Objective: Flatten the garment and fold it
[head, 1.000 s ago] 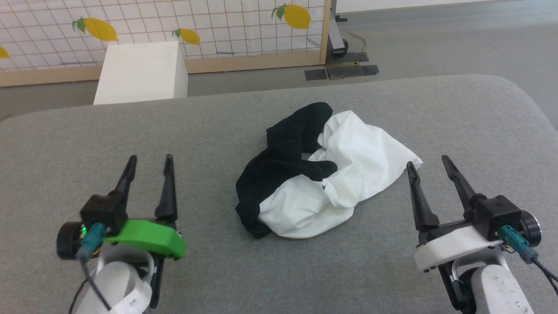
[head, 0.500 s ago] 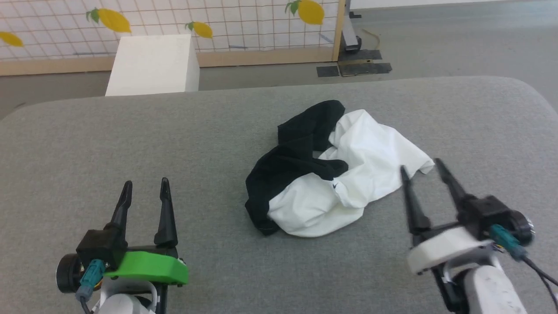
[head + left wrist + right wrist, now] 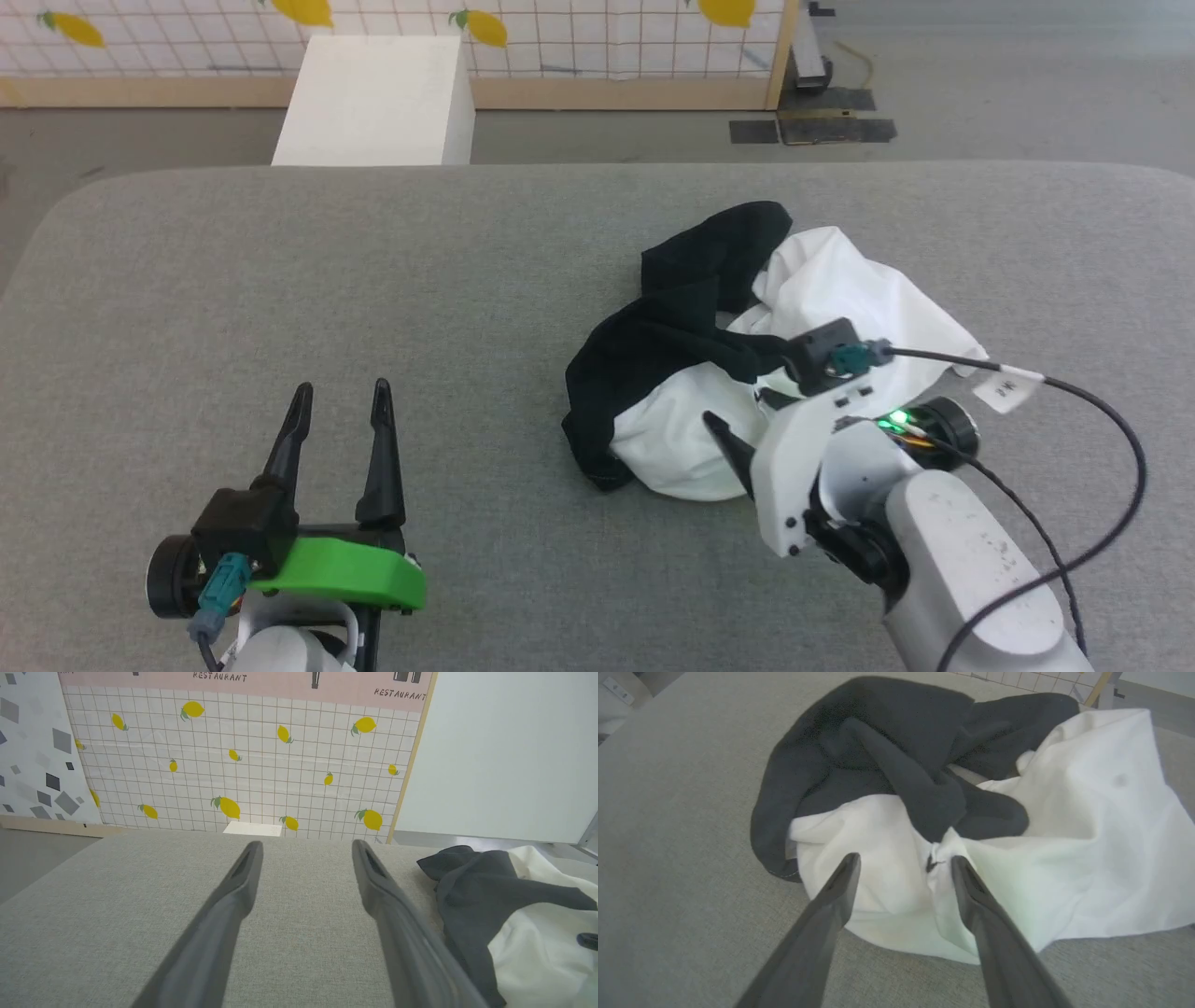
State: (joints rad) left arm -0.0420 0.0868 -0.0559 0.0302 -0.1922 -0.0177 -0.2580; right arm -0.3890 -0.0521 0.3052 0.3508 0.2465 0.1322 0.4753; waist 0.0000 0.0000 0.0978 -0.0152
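The garment lies crumpled in a heap on the grey padded table, right of centre, black sleeves bunched over white cloth. My right gripper hovers over the heap's near white edge, open, with one dark finger showing beside the pale wrist. In the right wrist view its fingertips straddle a small fold in the white cloth of the garment, nothing pinched between them. My left gripper stands open above bare table at the lower left, its fingers apart, the garment off to its right.
A white box stands on the floor beyond the table's far edge. Behind it runs a tiled panel with lemon prints on a wooden frame. A black cable loops from my right wrist. Grey table stretches left of the heap.
My right gripper has swung in to the left and turned down over the garment's near edge. The head camera has shifted. My left gripper has moved a little and sunk slightly, still open.
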